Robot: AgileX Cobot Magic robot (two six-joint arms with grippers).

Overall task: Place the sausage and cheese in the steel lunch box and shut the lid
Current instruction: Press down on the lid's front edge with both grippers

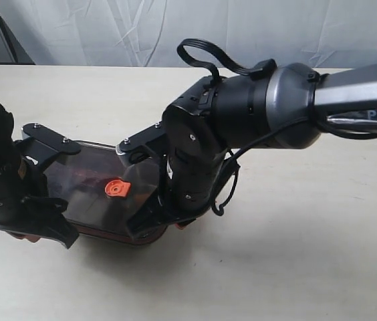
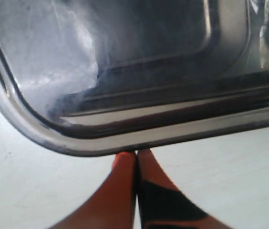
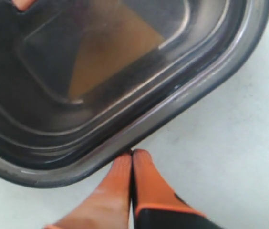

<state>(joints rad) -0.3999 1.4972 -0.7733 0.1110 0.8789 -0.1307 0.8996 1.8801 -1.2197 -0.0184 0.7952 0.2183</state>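
Note:
The dark smoky lid with its orange centre valve lies on the steel lunch box, whose inner walls show through it. A yellow-brown wedge, the cheese, is dimly visible under the lid. The sausage is not visible. My left gripper is shut, with its orange tips touching the lid's rim at the left end. Shut too, my right gripper touches the rim at the right end. Neither holds anything between its fingers.
The box sits on a pale tabletop with a white cloth backdrop behind. The right arm reaches in from the right, above the table, with a looped black cable.

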